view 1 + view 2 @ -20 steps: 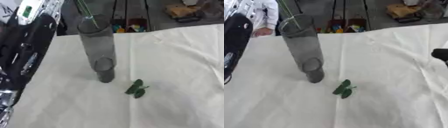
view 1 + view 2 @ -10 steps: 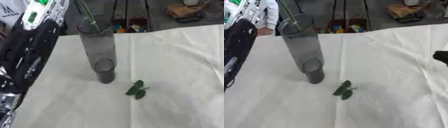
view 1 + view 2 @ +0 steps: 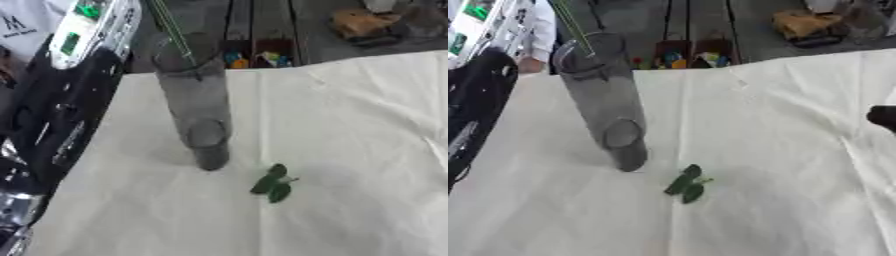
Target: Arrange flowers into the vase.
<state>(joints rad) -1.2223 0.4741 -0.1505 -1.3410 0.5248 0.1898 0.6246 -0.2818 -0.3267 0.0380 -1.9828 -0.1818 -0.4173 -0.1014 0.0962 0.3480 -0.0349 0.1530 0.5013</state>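
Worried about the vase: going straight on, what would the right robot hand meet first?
Pointing left, it likely meets the vase, across cloth; leaf sprig lies off that line. Depth unclear.

Grey glass vase (image 3: pixel 197 107) upright, stem (image 3: pixel 172 31) inside – green leaves (image 3: pixel 273 182) beside

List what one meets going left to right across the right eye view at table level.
Robot's left arm at the left edge → clear vase with a green stem rising from it → small green leaves lying on the white cloth → a dark part at the right edge, too cropped to identify.
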